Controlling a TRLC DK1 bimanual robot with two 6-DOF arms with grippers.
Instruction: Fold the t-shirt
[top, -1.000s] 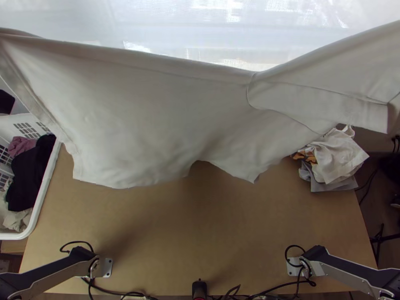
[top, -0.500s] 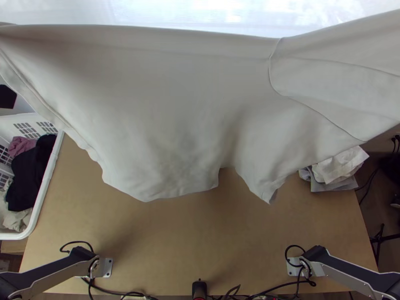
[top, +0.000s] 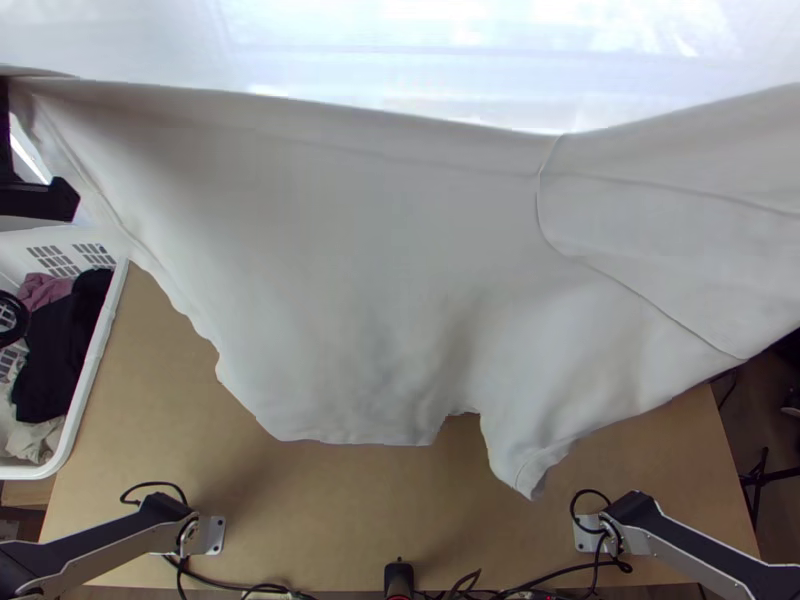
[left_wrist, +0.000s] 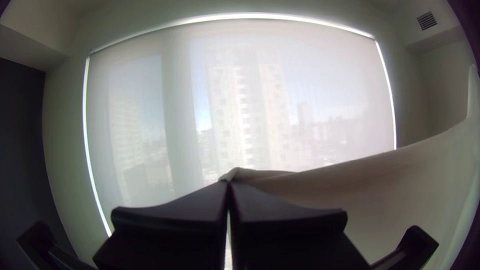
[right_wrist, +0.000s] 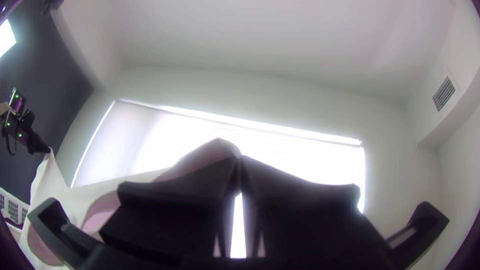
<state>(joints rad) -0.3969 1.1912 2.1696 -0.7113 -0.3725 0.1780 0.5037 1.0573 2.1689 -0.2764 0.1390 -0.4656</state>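
Lower down the picture than in the previous top view, the t-shirt's (top: 350, 260) loose edge has come nearer the arms' bases, and the drape now covers the small cloth pile that showed at the right of the table (top: 180, 390). Its upper edge has dipped too, and a black part of the left arm (top: 40, 198) has come into sight at the upper left.

The left claw (left_wrist: 229, 184) is pressed together on one corner of the shirt, the cloth poking up past its tips. The right claw (right_wrist: 240, 160) likewise pinches a fold, with fabric rising at its tips and falling away toward the left claw. The shirt hangs between and below the two claws, unfolded, its top edge sagging slightly from one to the other.

They are set high and wide apart, I judge, so that the weight of the cloth pulls creases out before it is laid down. The curved seam (top: 540, 200) on the right claw's side suggests a sleeve there. Below the left claw stands the laundry basket (top: 95, 350); that side will want care, lest the shirt catch its rim in lowering
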